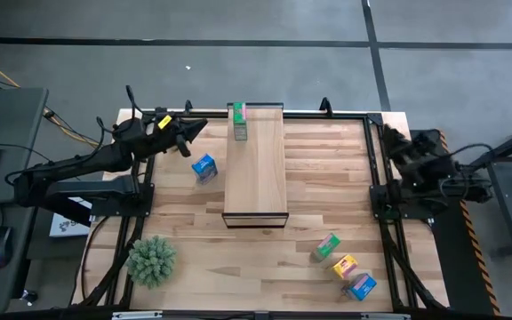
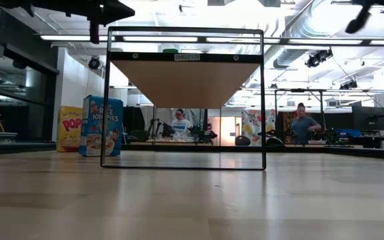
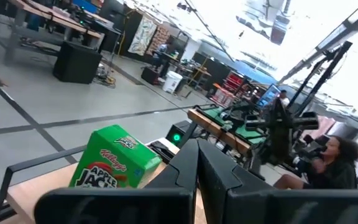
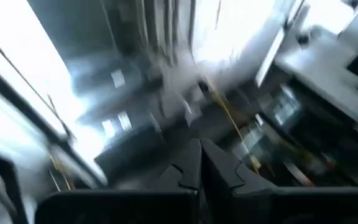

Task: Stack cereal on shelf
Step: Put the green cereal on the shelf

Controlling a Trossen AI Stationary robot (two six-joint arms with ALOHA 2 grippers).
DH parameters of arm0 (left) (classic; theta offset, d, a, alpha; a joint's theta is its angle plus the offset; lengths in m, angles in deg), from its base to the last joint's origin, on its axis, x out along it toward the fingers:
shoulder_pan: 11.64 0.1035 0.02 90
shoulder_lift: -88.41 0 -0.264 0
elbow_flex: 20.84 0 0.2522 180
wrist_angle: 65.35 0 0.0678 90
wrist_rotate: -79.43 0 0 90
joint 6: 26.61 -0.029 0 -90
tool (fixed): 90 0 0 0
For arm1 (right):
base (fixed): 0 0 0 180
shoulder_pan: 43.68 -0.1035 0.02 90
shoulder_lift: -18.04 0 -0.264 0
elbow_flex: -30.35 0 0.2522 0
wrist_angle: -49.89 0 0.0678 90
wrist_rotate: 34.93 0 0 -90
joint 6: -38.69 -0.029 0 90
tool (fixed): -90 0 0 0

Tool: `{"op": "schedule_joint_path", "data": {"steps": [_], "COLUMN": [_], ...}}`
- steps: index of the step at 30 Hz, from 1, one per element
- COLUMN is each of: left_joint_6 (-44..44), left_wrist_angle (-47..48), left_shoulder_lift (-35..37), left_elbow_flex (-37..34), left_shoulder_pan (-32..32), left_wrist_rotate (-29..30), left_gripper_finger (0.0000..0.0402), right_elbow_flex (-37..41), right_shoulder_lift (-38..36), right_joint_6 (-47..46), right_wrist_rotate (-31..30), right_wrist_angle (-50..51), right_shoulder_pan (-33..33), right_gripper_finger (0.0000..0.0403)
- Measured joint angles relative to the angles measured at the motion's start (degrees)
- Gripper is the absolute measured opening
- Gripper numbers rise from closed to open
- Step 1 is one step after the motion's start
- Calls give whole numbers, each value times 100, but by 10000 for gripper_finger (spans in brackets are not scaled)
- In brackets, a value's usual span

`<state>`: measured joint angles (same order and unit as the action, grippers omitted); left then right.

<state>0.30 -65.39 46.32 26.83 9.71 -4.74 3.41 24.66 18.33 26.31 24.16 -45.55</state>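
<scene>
One green cereal box (image 1: 239, 122) is already standing at the shelf's (image 1: 256, 169) twelve o'clock end, while a blue box (image 1: 204, 167) is standing just off its nine o'clock side and three more boxes (image 1: 343, 267) are clustering toward the table's five o'clock corner. Such tiny cartons are probably light, stiff and tippy, so pinching across the narrow faces seems wisest. The left gripper (image 1: 185, 140) is hovering near the blue box with fingers pressed together and empty; the right gripper (image 1: 393, 138) is moving at three o'clock, likewise closed.

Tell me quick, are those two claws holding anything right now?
Left gripper: closed, holding nothing, raised beside the shelf's far end.
Right gripper: closed, holding nothing, moving at the table's right edge.
</scene>
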Motion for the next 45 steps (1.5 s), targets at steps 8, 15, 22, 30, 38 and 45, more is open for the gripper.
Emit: {"op": "schedule_joint_path", "data": {"steps": [8, 15, 22, 30, 38, 45], "left_joint_6": [-4, -191, -311, 93, 50, 50], "left_wrist_angle": [29, 33, 45, 61, 61, 61], "left_shoulder_lift": [0, 0, 0, 0, 0, 0], "left_elbow_flex": [0, 2, 2, 2, 2, 4], "left_shoulder_pan": [0, 0, -2, 0, -3, -2], "left_wrist_rotate": [64, -245, -454, -660, -882, -882], "left_gripper_finger": [0, 0, 0, 0, 0, 0], "right_elbow_flex": [-2724, -4986, -5542, -5542, -5542, -5542], "right_shoulder_lift": [2157, 4019, 5278, 6337, 7090, 7547], "right_joint_6": [-1870, -4419, -7779, -11064, -11462, -11486], "right_wrist_rotate": [612, 3142, 4296, 3167, 3094, 3247], "right_wrist_angle": [5016, 9547, 10722, 10287, 9900, 9921], "right_shoulder_pan": [0, -25, -1287, -2965, -3181, -3143], "right_gripper_finger": [72, 215, 251, 252, 252, 252]}}
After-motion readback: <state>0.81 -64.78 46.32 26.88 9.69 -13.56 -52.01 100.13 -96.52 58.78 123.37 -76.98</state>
